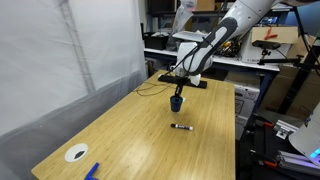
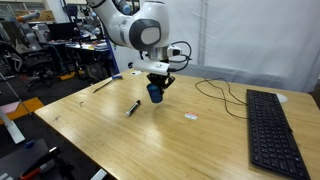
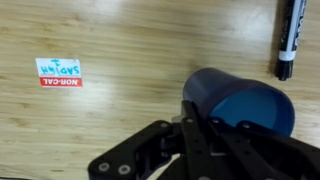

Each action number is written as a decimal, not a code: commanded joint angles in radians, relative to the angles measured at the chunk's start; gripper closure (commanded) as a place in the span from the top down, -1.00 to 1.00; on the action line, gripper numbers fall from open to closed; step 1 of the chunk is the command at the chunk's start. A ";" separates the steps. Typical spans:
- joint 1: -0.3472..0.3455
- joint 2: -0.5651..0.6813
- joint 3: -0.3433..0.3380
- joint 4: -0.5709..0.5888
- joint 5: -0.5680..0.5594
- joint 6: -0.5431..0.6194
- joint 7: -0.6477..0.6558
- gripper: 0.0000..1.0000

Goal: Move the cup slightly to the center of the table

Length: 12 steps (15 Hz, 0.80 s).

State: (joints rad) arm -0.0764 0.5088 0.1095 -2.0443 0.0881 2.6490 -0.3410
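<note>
The small dark blue cup [image 1: 176,101] is held a little above the far middle part of the light wood-grain table [image 1: 130,135]. It shows in both exterior views and also appears in another exterior view [image 2: 155,93]. My gripper [image 1: 178,90] comes down from above and is shut on the cup's rim, one finger inside and one outside. In the wrist view the cup [image 3: 236,98] fills the lower right, with the gripper [image 3: 200,128] clamped on its near wall. The cup's base does not touch the table [image 2: 120,140].
A black marker pen [image 1: 181,127] lies near the cup and shows in the wrist view [image 3: 290,35] too. A small white label [image 3: 58,71] lies on the wood. A black keyboard [image 2: 270,130] and a cable [image 2: 225,95] occupy one end. A white disc [image 1: 76,153] lies near the front corner.
</note>
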 commanded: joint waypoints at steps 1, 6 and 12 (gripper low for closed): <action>-0.013 0.045 0.022 0.105 -0.006 -0.089 -0.019 -0.98; 0.013 0.118 0.043 0.200 -0.013 -0.138 -0.012 -0.98; 0.054 0.240 0.044 0.312 -0.039 -0.154 0.001 -0.98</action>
State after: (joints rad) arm -0.0317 0.7013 0.1547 -1.8052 0.0770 2.5423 -0.3460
